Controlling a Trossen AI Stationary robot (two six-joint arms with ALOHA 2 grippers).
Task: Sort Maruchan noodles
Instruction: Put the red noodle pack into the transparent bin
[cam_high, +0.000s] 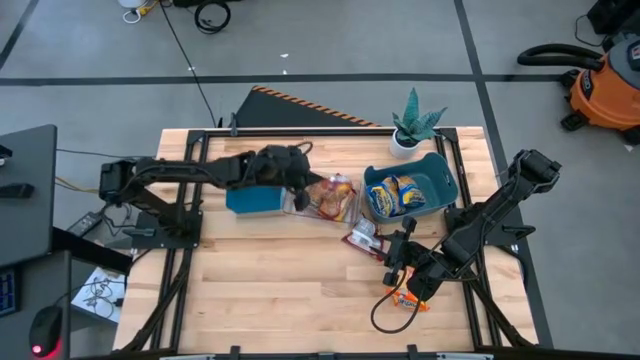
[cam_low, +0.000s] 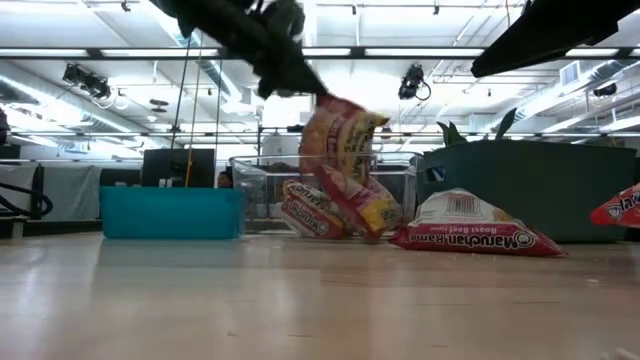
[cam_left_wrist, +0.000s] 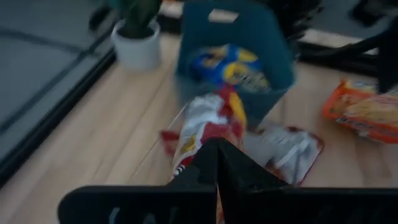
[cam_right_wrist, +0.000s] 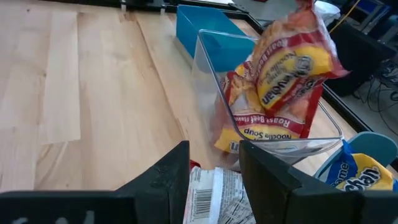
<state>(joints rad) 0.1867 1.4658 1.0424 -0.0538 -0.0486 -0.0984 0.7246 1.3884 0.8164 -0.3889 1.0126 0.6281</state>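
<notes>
My left gripper (cam_high: 301, 190) (cam_left_wrist: 217, 163) is shut on a red-and-yellow Maruchan packet (cam_low: 343, 135) that hangs over the clear bin (cam_low: 320, 195), which has more red packets inside. Another red packet (cam_high: 362, 238) (cam_low: 465, 237) lies flat on the table between the bins and my right arm. My right gripper (cam_high: 398, 256) (cam_right_wrist: 214, 167) is open, and its fingers stand over that packet's barcode end (cam_right_wrist: 214, 190); I cannot tell whether they touch it. Blue-and-yellow packets (cam_high: 397, 194) lie in the teal bin (cam_high: 440, 178). An orange packet (cam_high: 410, 298) lies under my right arm. My left gripper pinches the red-and-yellow packet by its upper edge (cam_low: 322, 102) between its two shut fingers, coming from above and slanting down from the table's left. The packet is lifted clear and hangs tilted below the fingers (cam_low: 290, 78), over the clear bin.
A blue bin (cam_high: 254, 200) stands left of the clear bin, under my left arm. A potted plant (cam_high: 410, 128) stands at the far edge behind the teal bin. A black cable (cam_high: 385, 312) loops near the orange packet. The near half of the table (cam_high: 270, 290) is bare wood except at the right, where the orange packet and my right arm are.
</notes>
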